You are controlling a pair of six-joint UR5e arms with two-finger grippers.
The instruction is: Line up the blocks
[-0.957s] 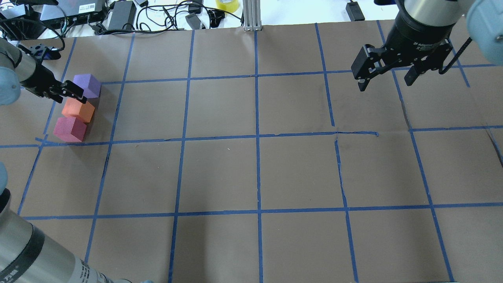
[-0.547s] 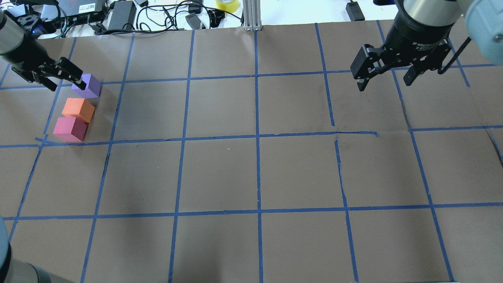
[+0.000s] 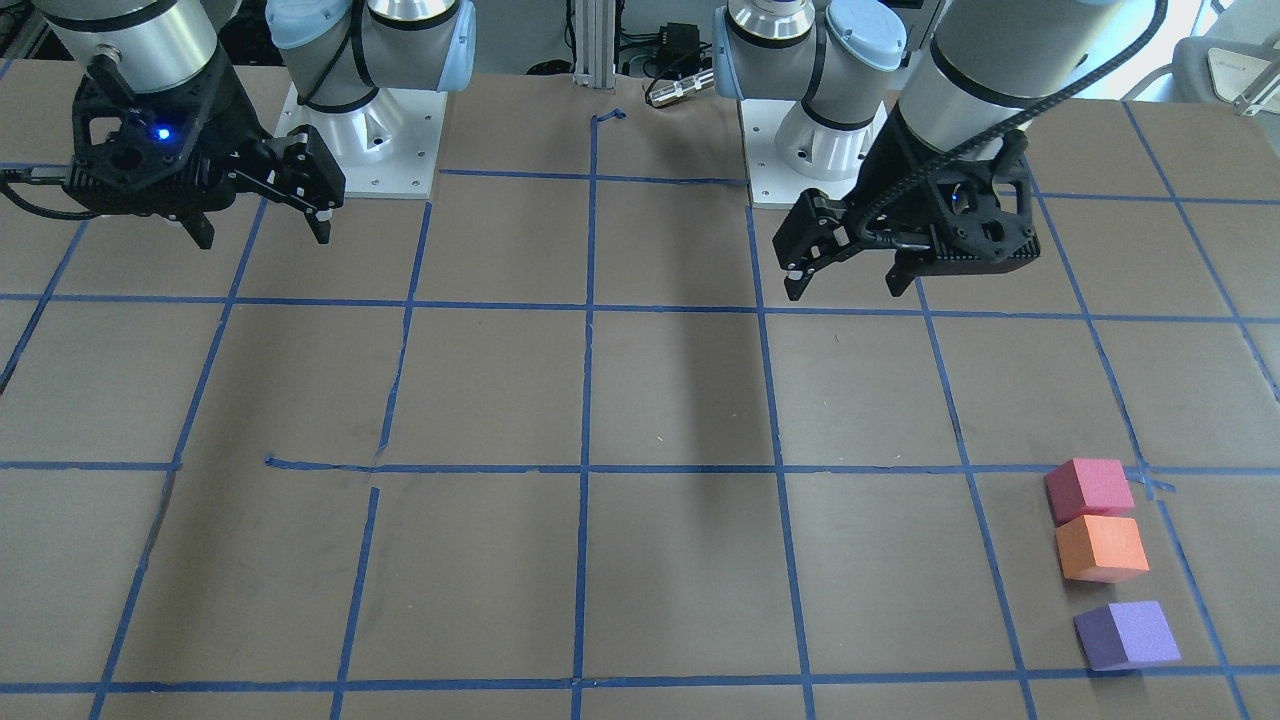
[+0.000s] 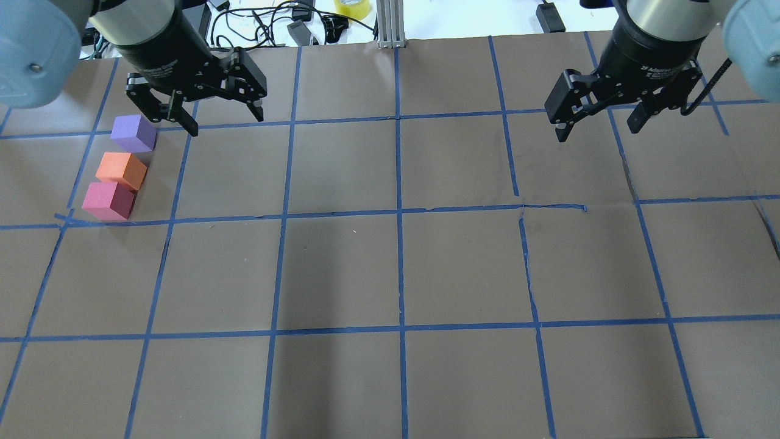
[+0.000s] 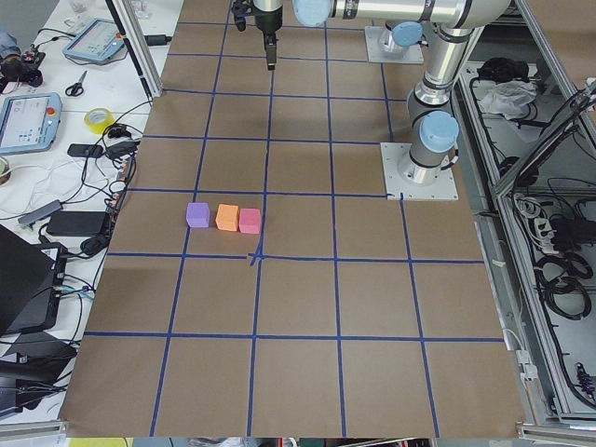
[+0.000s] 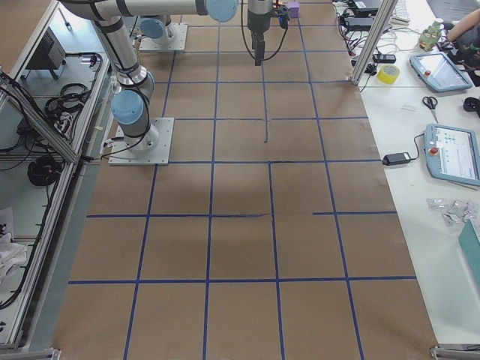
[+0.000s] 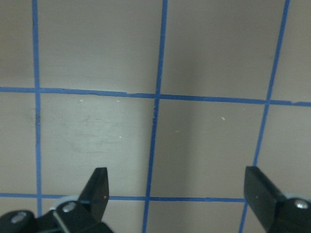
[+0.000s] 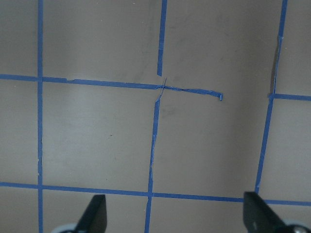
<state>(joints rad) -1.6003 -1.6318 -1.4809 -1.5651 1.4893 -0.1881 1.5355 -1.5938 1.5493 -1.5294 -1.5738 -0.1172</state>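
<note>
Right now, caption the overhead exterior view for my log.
Purple block, orange block and pinkish-red block in line; left gripper and right gripper hover open.

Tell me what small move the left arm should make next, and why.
Probably just keep the left gripper clear: the purple block, orange block and pinkish-red block already lie in a row, the purple one slightly apart, and the gripper is open and empty.

Silver arms (image 4: 664, 18), pale-blue joint caps (image 4: 752, 42), black grippers (image 4: 227, 124) (image 4: 596, 132).
</note>
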